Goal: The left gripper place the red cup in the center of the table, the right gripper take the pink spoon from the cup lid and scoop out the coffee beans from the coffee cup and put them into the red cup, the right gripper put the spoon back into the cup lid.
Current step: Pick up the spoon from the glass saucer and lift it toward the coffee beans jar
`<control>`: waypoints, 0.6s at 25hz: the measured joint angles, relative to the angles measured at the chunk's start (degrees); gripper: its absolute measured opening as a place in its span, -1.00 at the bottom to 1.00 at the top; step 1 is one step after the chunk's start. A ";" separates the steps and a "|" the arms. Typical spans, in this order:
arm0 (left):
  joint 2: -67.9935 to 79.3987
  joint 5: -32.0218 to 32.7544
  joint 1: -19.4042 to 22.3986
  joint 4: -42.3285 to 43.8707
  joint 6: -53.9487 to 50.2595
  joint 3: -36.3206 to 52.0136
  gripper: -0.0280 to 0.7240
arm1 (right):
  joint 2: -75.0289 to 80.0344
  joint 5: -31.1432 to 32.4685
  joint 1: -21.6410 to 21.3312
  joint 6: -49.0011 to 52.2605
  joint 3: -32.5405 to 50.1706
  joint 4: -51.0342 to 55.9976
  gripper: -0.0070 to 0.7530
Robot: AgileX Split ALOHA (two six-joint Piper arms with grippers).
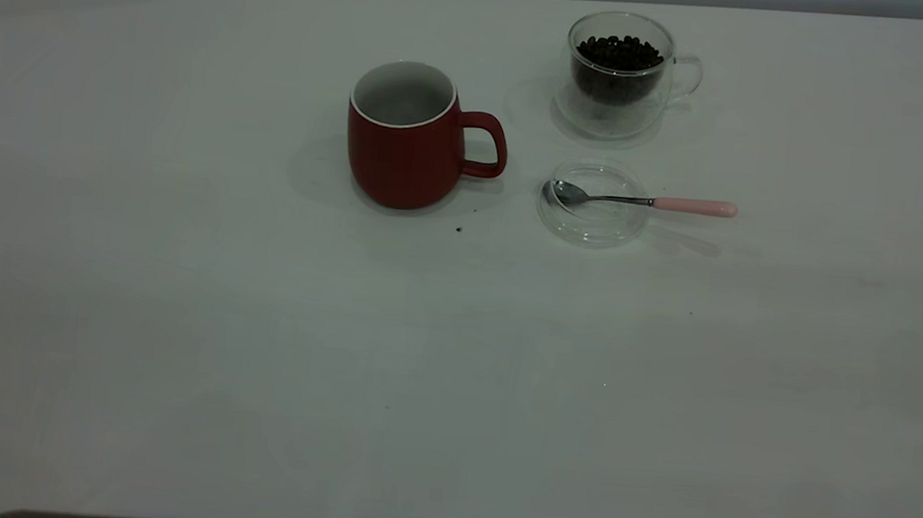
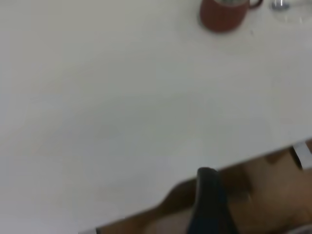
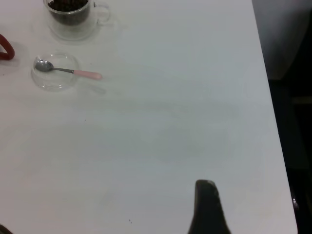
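The red cup (image 1: pixel 405 135) stands upright near the table's middle, handle toward the coffee cup side; it appears far off in the left wrist view (image 2: pixel 222 17). The glass coffee cup (image 1: pixel 620 74) holds dark coffee beans (image 1: pixel 618 53) and also shows in the right wrist view (image 3: pixel 73 14). In front of it lies the clear cup lid (image 1: pixel 595 232) with the pink spoon (image 1: pixel 647 201) across it, bowl in the lid and pink handle sticking out. Neither arm appears in the exterior view. My left gripper (image 2: pixel 207 204) hangs over the table's near edge, and my right gripper (image 3: pixel 207 209) sits far from the spoon (image 3: pixel 68 71).
A dark crumb (image 1: pixel 459 229) lies beside the red cup. The table's side edge (image 3: pixel 265 97) drops to dark floor close to my right gripper. A brown floor (image 2: pixel 273 195) shows below the table's near edge by my left gripper.
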 joint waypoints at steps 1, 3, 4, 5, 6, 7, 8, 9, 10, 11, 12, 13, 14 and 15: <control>-0.68 -0.02 0.00 0.00 0.00 1.61 0.64 | 0.00 0.00 0.00 0.00 0.00 0.00 0.49; -1.89 -0.06 0.00 0.06 0.00 4.02 0.64 | 0.00 0.00 0.00 0.00 0.00 0.00 0.49; -2.08 -0.06 0.00 0.06 0.00 5.08 0.64 | 0.00 0.00 0.00 0.00 0.00 0.00 0.49; -2.19 -0.14 0.00 0.10 0.00 5.89 0.64 | 0.00 0.00 0.00 0.00 0.00 0.00 0.49; -2.22 -0.20 0.00 0.12 0.00 6.78 0.64 | 0.00 0.00 0.00 0.00 0.00 0.00 0.49; -2.22 -0.20 0.00 0.17 0.00 7.53 0.64 | 0.00 0.00 0.00 0.00 0.00 0.00 0.49; -2.26 -0.39 0.00 0.17 -0.05 8.11 0.64 | 0.00 0.00 0.00 0.00 0.00 0.00 0.49; -2.26 -0.77 0.00 0.22 -0.12 8.49 0.64 | 0.00 0.00 0.00 0.00 0.00 0.00 0.49; -2.26 -1.16 0.00 0.28 -0.17 8.95 0.64 | 0.00 0.00 0.00 0.00 0.00 0.00 0.49; -2.32 -1.48 0.00 0.40 -0.25 9.43 0.64 | 0.00 0.00 0.00 0.00 0.00 0.00 0.49; -2.33 -1.55 0.00 0.55 -0.31 9.76 0.64 | 0.00 0.00 0.00 0.00 0.00 0.00 0.49; -2.33 -1.61 0.00 0.81 -0.46 9.84 0.64 | 0.00 0.00 0.00 0.00 0.00 0.00 0.49; -2.33 -1.74 0.00 0.97 -0.48 9.91 0.64 | 0.00 0.00 0.00 0.00 0.00 0.00 0.49; -2.33 -1.73 0.00 1.02 -0.48 9.91 0.64 | 0.00 0.00 0.00 0.00 0.00 0.00 0.49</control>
